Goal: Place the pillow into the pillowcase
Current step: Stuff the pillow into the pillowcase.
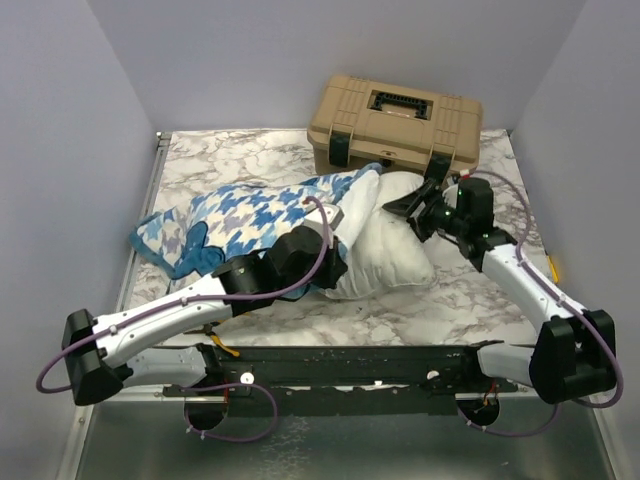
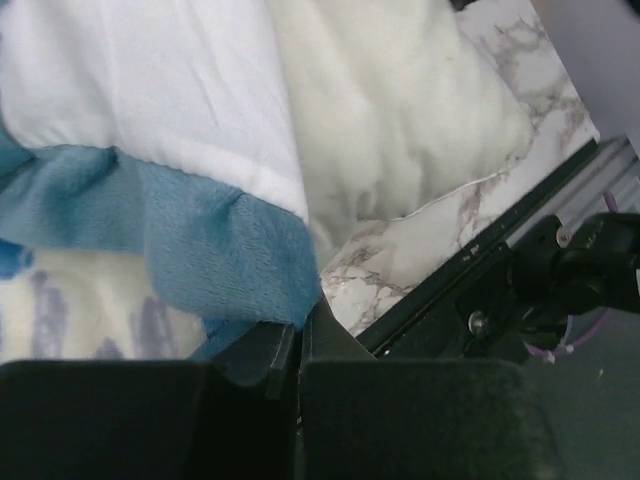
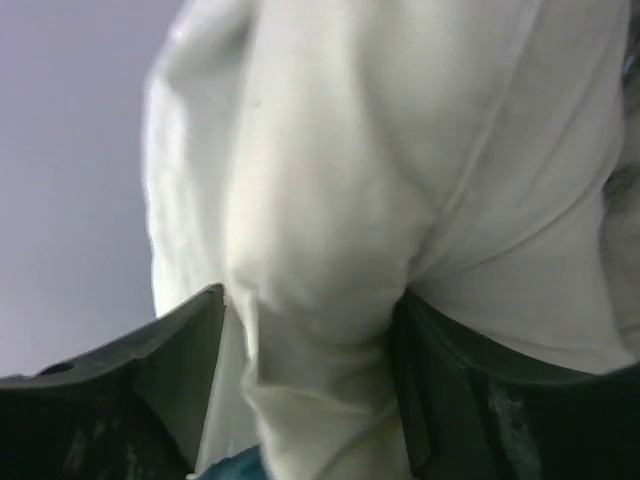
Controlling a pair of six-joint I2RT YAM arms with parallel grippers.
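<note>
**Pillow part-way in, left claw gripping**
Centre of the top view: the left gripper (image 2: pixel 298 345) is pinched together on the blue frill of the pillowcase (image 1: pixel 255 215), apparently to hold its mouth steady. At upper right, the right gripper (image 3: pixel 310 320) is open against the pillow (image 1: pixel 395 260), seemingly to push it leftward; its right end bulges out over the table (image 1: pixel 470 290).

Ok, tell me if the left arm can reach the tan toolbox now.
Probably not: the left gripper is shut on the pillowcase, and the pillow lies between it and the toolbox.
</note>
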